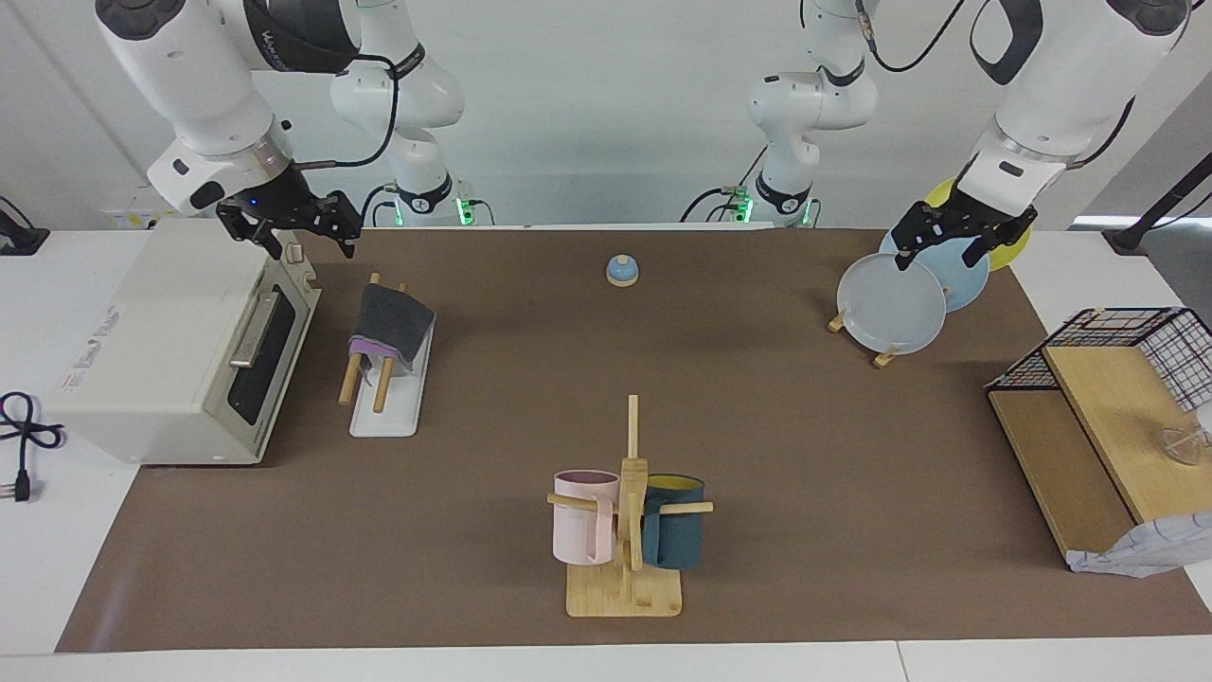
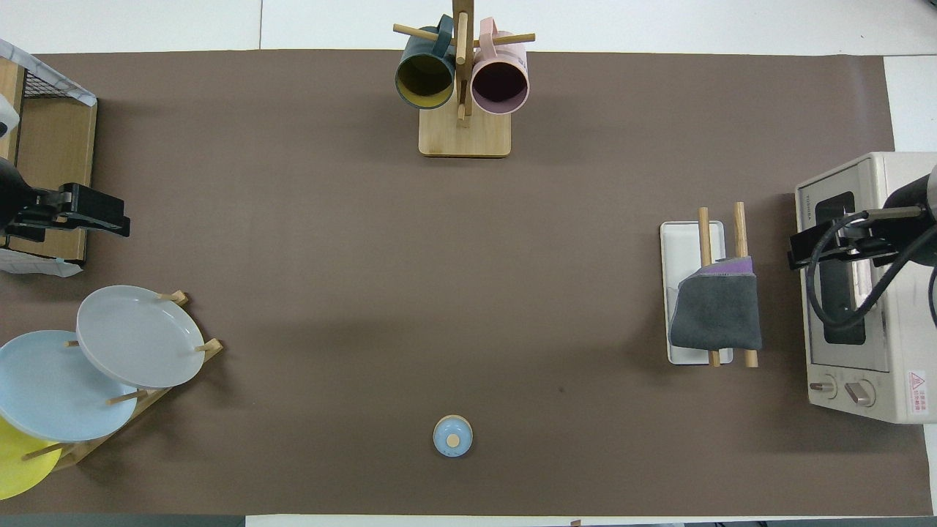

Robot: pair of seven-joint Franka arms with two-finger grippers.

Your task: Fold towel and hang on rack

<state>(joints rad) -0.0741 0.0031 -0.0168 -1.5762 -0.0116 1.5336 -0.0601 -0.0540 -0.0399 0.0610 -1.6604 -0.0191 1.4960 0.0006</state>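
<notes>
The folded towel (image 1: 390, 324), dark grey face out with a purple edge showing, hangs over both dowels of the rack (image 1: 386, 409), which stands on the brown tabletop (image 1: 757, 426) beside the toaster oven (image 1: 180, 350) toward the right arm's end; the right claw (image 1: 289, 227) hangs open and empty over the oven's top, clear of the towel; the left claw (image 1: 947, 248), likewise open and empty, hangs near the plates (image 1: 890, 303) on their wooden stand.
</notes>
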